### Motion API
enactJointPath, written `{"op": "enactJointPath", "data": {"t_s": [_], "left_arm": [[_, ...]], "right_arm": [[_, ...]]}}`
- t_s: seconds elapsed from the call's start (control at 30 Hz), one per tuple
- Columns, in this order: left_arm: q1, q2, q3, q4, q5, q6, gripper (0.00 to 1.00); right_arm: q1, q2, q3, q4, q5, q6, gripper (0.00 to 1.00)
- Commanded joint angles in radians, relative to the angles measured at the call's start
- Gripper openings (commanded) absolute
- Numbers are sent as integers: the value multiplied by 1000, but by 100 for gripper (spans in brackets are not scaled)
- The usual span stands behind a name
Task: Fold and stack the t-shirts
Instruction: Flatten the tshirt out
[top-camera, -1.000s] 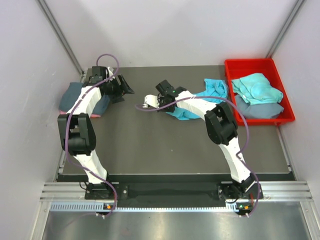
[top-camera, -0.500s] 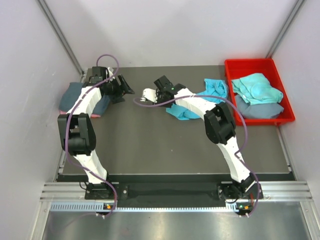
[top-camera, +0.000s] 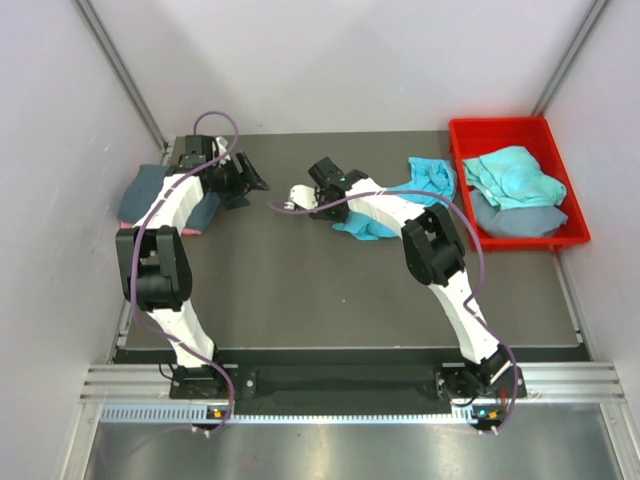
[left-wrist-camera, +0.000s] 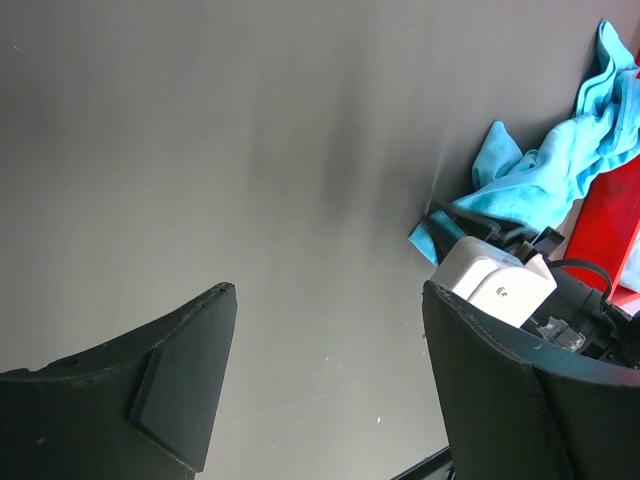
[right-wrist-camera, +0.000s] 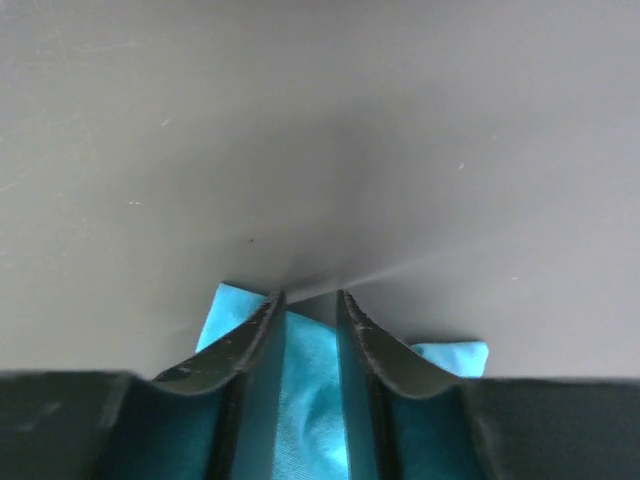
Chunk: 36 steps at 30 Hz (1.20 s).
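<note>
Your right gripper (right-wrist-camera: 308, 296) is closing on the edge of a crumpled turquoise t-shirt (top-camera: 432, 177) just left of the red bin (top-camera: 505, 123), where more t-shirts (top-camera: 515, 178) wait unfolded, so only the small stack (top-camera: 140, 190) far left of the bin looks done, your left gripper (left-wrist-camera: 328, 292) spread empty beside it.

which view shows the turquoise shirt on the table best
The top external view: the turquoise shirt lies crumpled beside the red bin, though the right arm covers part. The left wrist view catches it at the frame's edge; the right wrist view shows only a fold between the jaws.
</note>
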Motion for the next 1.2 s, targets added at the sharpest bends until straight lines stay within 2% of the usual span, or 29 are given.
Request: {"op": "enactJointPath", "data": {"t_s": [0.0, 0.13, 0.43, 0.67, 0.73, 0.8, 1.0, 1.17], "left_arm": [[8, -54, -7, 28, 13, 1, 79], [8, -53, -5, 28, 15, 1, 79], [8, -42, -5, 37, 23, -9, 79], [8, -28, -1, 45, 33, -20, 79], [8, -27, -1, 46, 36, -23, 79], [7, -24, -1, 48, 39, -25, 79], [8, -22, -4, 48, 41, -25, 79], [8, -23, -4, 45, 41, -22, 79]], "right_arm": [[-6, 9, 28, -31, -18, 18, 17], [-11, -3, 28, -20, -25, 41, 0], [-20, -89, 131, 51, 16, 21, 0], [-23, -138, 157, 19, 15, 21, 0], [-23, -144, 140, -14, 2, 49, 23], [-25, -135, 121, -72, -24, 69, 41], [-29, -117, 39, -115, -99, 107, 44], [-37, -65, 68, -152, -120, 124, 43]]}}
